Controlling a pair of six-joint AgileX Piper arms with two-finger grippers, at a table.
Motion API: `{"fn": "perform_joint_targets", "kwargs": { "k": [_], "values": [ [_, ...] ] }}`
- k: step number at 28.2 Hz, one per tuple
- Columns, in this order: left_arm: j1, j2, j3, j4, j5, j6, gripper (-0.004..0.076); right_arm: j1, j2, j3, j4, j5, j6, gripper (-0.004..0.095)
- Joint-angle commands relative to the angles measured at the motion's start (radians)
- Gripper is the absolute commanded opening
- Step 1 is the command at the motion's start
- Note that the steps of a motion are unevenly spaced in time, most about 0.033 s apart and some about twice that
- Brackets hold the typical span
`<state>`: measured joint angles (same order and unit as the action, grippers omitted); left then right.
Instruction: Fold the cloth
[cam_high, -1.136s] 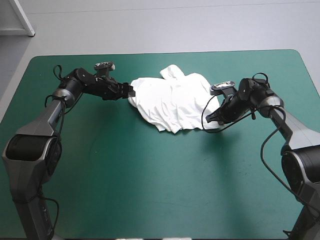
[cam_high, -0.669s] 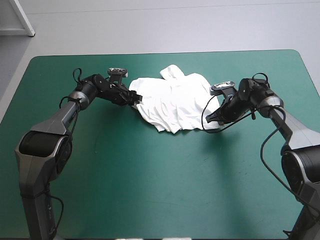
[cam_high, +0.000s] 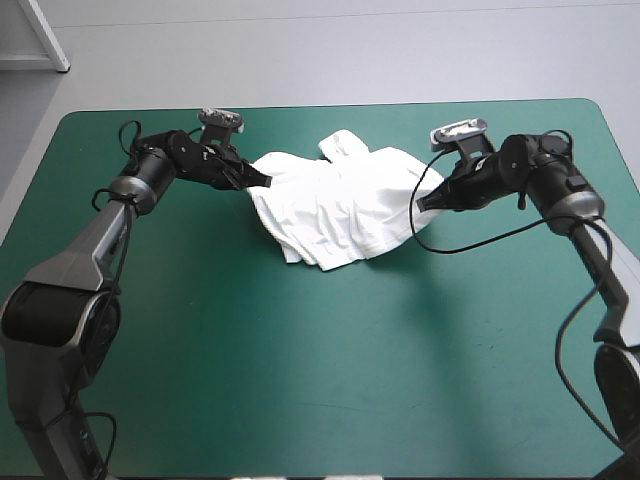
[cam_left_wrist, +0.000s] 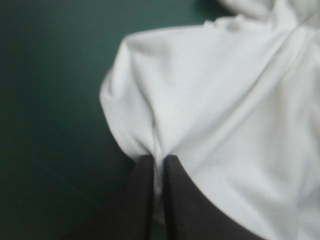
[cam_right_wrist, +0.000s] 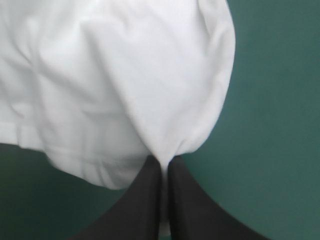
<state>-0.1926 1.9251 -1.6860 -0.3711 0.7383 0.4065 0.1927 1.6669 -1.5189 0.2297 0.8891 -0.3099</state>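
right fingers (cam_right_wrist: 145, 200) rose, left fingers (cam_left_wrist: 140, 200) shifted, pinching t-shirt (cam_high: 330, 205) over table (cam_high: 300, 380).

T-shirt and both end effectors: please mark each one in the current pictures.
T-shirt (cam_high: 335, 205), high view, middle of the crumpled white cloth.
left end effector (cam_left_wrist: 158, 159), left wrist view, midway between its fingertips, pinching cloth.
right end effector (cam_right_wrist: 164, 160), right wrist view, midway between its fingertips, pinching cloth.
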Motion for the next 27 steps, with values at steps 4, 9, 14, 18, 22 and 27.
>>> {"fn": "perform_joint_targets", "kwargs": {
  "k": [4,9,14,18,22,27],
  "values": [
    [0.0,-0.35,-0.029,-0.01,-0.021,0.003,0.0019,-0.002,-0.287,-0.173,0.094,-0.047,-0.043,-0.0013],
    [0.0,-0.576,-0.036,-0.016,-0.021,0.003,0.0019,-0.002,-0.421,-0.27,0.114,-0.046,-0.053,-0.0013],
    [0.0,-0.822,-0.073,-0.016,-0.026,0.003,0.0019,-0.002,-0.546,-0.376,0.114,-0.046,-0.058,-0.0013],
    [0.0,-0.99,-0.101,-0.01,-0.039,0.015,0.0019,-0.002,-0.629,-0.439,0.114,-0.048,-0.074,-0.0013],
    [0.0,-1.145,-0.109,0.012,-0.089,0.027,0.0019,-0.002,-0.698,-0.509,0.114,-0.048,-0.089,-0.0013],
    [0.0,-1.247,-0.109,0.012,-0.138,0.027,0.0019,-0.002,-0.728,-0.602,0.111,-0.041,-0.089,-0.0013]
  ]
}}
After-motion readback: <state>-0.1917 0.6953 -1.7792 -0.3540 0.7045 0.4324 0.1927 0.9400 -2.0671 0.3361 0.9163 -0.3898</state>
